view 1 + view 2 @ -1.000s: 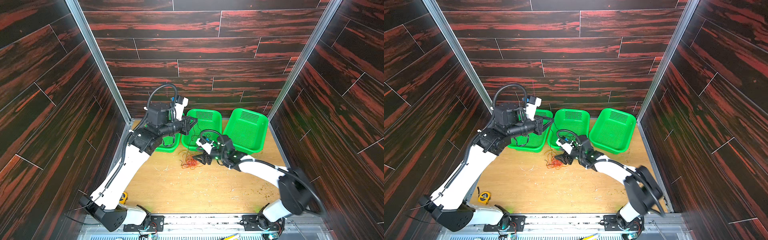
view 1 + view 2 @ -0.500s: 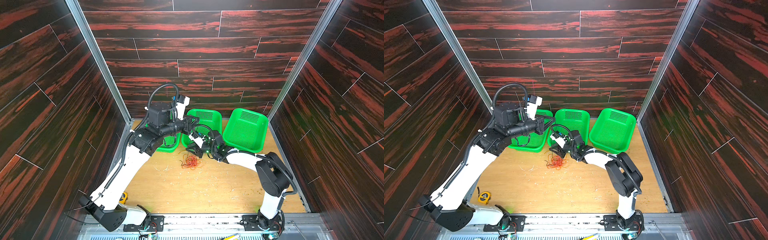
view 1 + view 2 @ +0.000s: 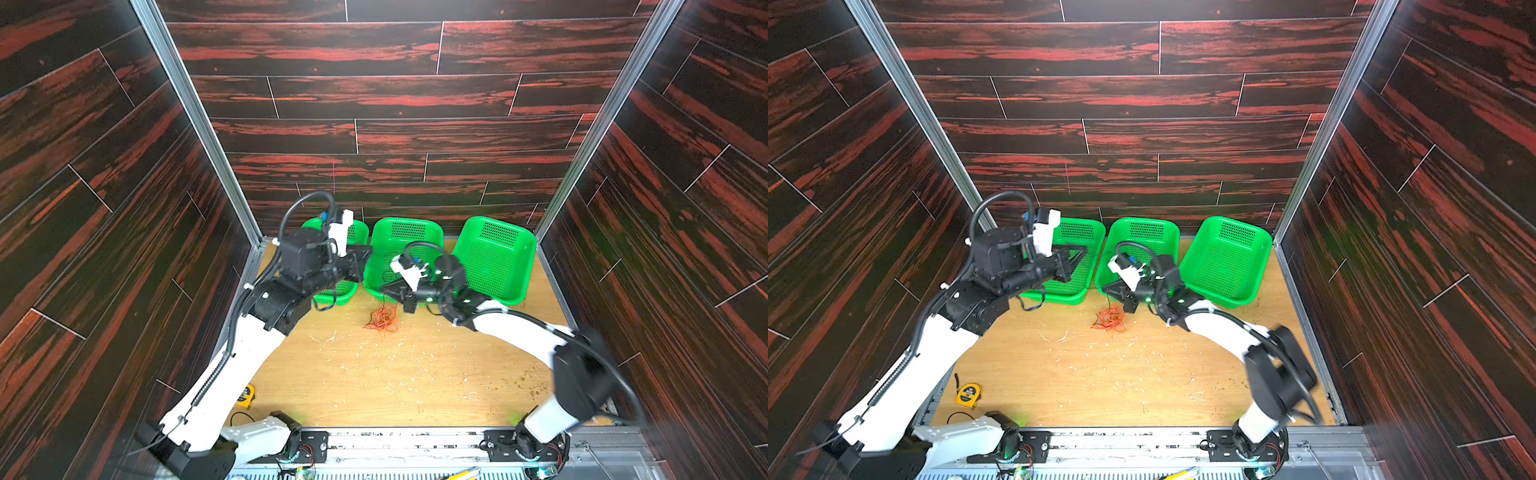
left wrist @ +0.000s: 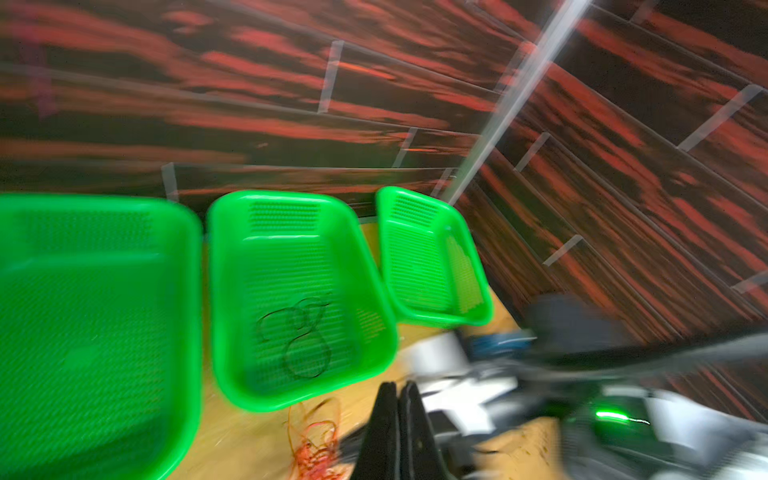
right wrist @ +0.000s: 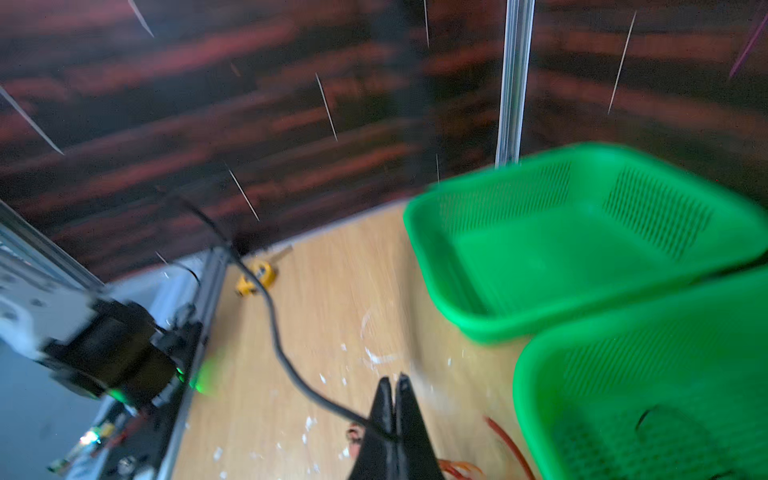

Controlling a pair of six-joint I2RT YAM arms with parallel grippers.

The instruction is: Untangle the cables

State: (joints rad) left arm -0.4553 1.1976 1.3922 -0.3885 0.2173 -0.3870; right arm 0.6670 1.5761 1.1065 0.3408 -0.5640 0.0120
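Left wrist view shows the left gripper [image 4: 397,415] with jaws pressed together on nothing, raised near the far edge of the light wooden table [image 3: 374,382], still moving. Three green perforated plastic baskets [image 3: 494,257] stand in a row along that edge. The middle basket [image 3: 409,232] holds the thin black cable [image 4: 305,340] in loose loops, apparently already sorted. The thin red and orange cable tangle [image 3: 382,322] lies on the table just before that basket's near rim. The right gripper [image 3: 385,289] hovers over the tangle with jaws closed; a pinched strand cannot be confirmed.
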